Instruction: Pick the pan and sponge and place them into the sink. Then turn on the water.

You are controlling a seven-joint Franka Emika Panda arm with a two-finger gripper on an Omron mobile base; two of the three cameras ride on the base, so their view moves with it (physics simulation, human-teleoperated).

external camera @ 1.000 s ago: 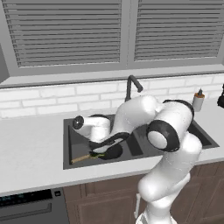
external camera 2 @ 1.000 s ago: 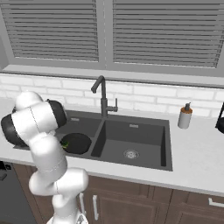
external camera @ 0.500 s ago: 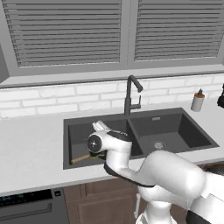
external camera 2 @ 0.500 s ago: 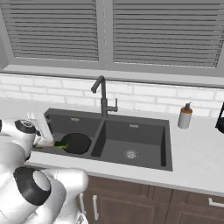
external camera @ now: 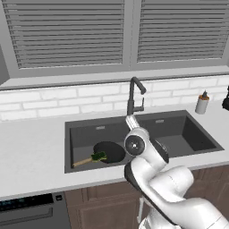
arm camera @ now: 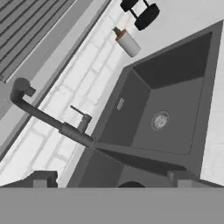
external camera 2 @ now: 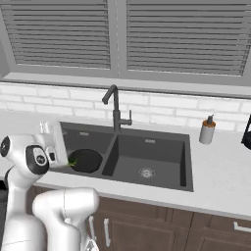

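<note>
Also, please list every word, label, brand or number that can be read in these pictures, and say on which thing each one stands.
None: no readable text in any view.
Soap bottle: plain, no label to be seen.
Appliance panel under the counter: small blue marks, too small and blurred to read.
Pan, sponge, sink and faucet: no marking.

Home kitchen. Dark double-basin sink (external camera: 179,117) set in a pale counter (external camera: 31,147), tall dark faucet (external camera: 133,95) behind it, white brick-tile backsplash (external camera: 53,100) w/ a window & closed grey blinds (external camera: 67,33) above. Brown wood cabinets (external camera 2: 196,230) w/ metal handles below, an appliance panel (external camera: 27,208) at lower left. Soap bottle (external camera 2: 208,130) by the sink; frying pan (external camera: 108,152) & green sponge (external camera: 99,156) in the left basin.
</note>
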